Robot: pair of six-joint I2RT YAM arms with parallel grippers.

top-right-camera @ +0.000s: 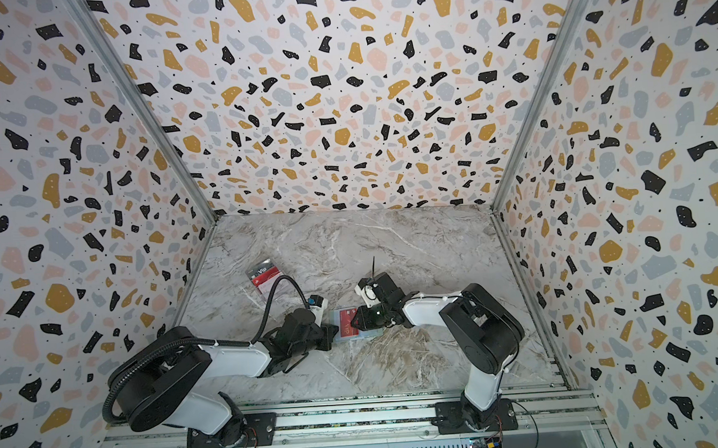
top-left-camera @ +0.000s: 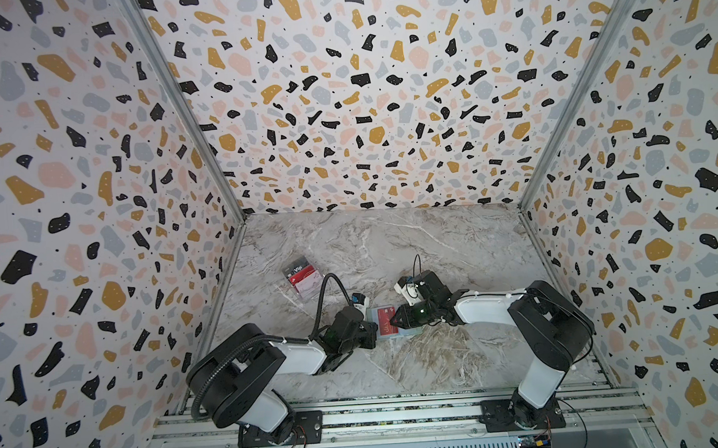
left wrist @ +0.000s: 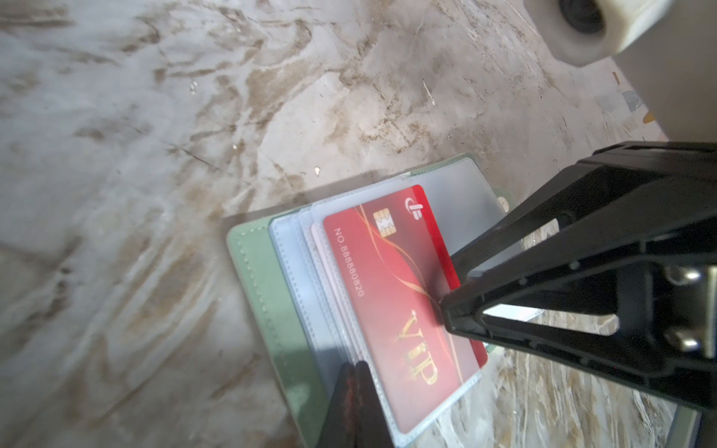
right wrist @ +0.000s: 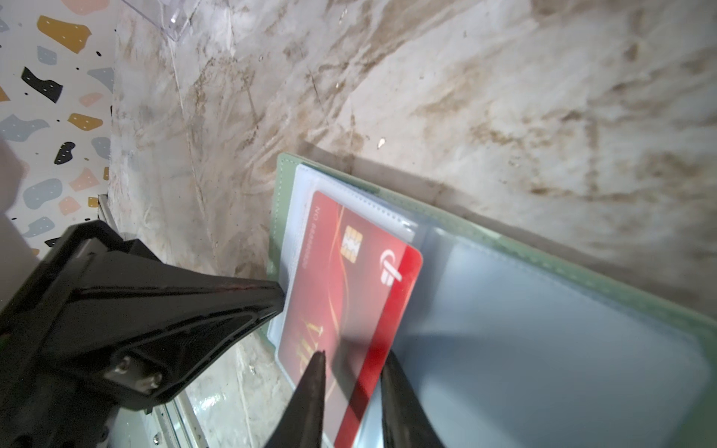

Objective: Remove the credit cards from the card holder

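The card holder [left wrist: 267,310] lay open on the desk [top-left-camera: 391,248] between the arms, a red card [left wrist: 392,294] partly out of its clear sleeve. The left gripper [left wrist: 359,372], clenched, pressed on the sleeves, probably to steady them. The right gripper [right wrist: 355,360], jaws apart, straddled the card's free edge. Whether more cards lay underneath could not be made out.

holder [left wrist: 267,310]: matt, stitched leather-look cover
sleeves [left wrist: 295,263]: clear smooth plastic
card [left wrist: 388,294]: glossy plastic, gilt lettering
table [left wrist: 155,155]: smooth, marble-look
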